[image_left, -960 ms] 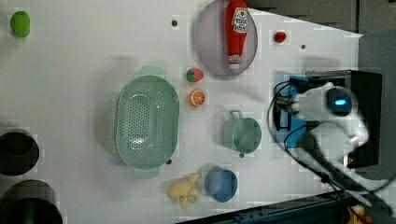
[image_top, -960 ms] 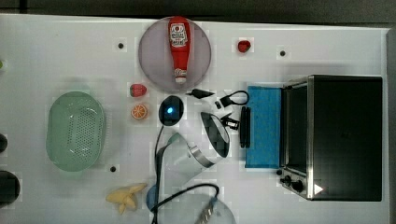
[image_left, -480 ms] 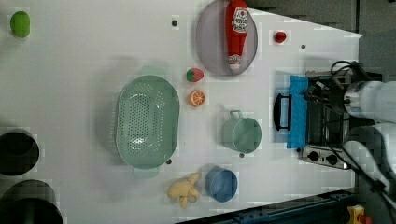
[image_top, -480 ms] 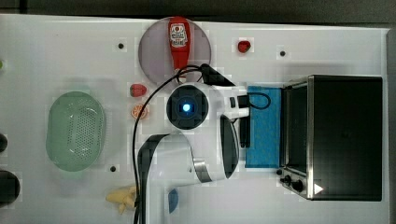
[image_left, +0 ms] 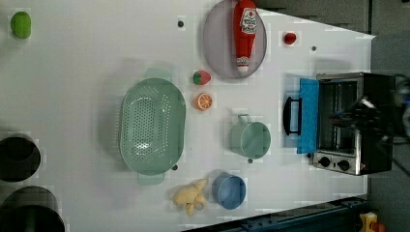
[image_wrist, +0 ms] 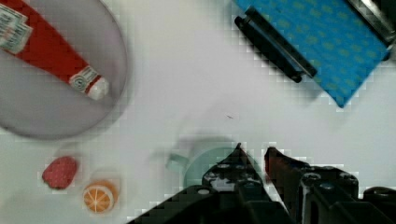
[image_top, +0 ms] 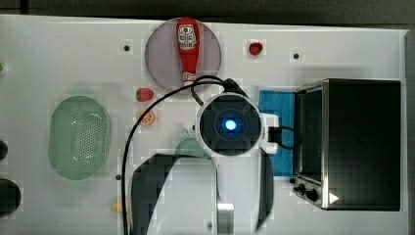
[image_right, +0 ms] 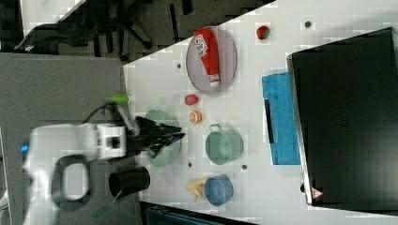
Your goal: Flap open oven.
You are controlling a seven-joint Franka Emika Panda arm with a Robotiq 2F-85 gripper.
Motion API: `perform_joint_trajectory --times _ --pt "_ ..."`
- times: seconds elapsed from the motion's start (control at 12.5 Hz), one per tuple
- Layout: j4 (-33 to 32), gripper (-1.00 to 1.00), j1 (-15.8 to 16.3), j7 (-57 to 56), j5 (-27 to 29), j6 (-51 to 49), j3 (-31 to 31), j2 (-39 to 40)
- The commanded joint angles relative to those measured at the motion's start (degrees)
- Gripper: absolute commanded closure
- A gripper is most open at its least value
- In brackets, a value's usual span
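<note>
Top view: the big black box-shaped oven with the silver front frame [image_top: 359, 144] sits at the frame's right side, close to the white table [image_top: 58, 58]'s right edge. Its blue-tinted glass flap door [image_top: 276, 105] lies folded flat toward the middle. The white robot arm [image_top: 227, 125] covers the centre. Lots of bare table at upper left.

Left view: the door [image_left: 308, 116] is down, black bar handle [image_left: 292, 116] pointing at the mint-green mug [image_left: 251, 139], which looks empty. The perforated mint-green colander [image_left: 152, 126] and small blue cup [image_left: 229, 190] look empty too. The grey round plate [image_left: 218, 43] holds a red ketchup bottle [image_left: 245, 31].

Right view: the oven [image_right: 347, 117] fills the right side, the arm [image_right: 84, 145] is far left.

Wrist view: the black gripper [image_wrist: 254, 156] has its fingertips a narrow gap apart, pinching nothing, with the mug [image_wrist: 205, 161] behind them.
</note>
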Motion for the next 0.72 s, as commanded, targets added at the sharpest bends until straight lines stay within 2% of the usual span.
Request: perform_joint_trajectory --times 0.08,0.32,0.72 --pt "7.8 0.65 -0.3 3.0 0.0 -9.6 -0.4 -4.0" --pt "14.1 0.65 -0.3 3.0 0.2 -19.1 -1.2 -3.3" --pt "15.3 0.65 -0.2 2.8 0.4 -19.5 -0.9 -3.3"
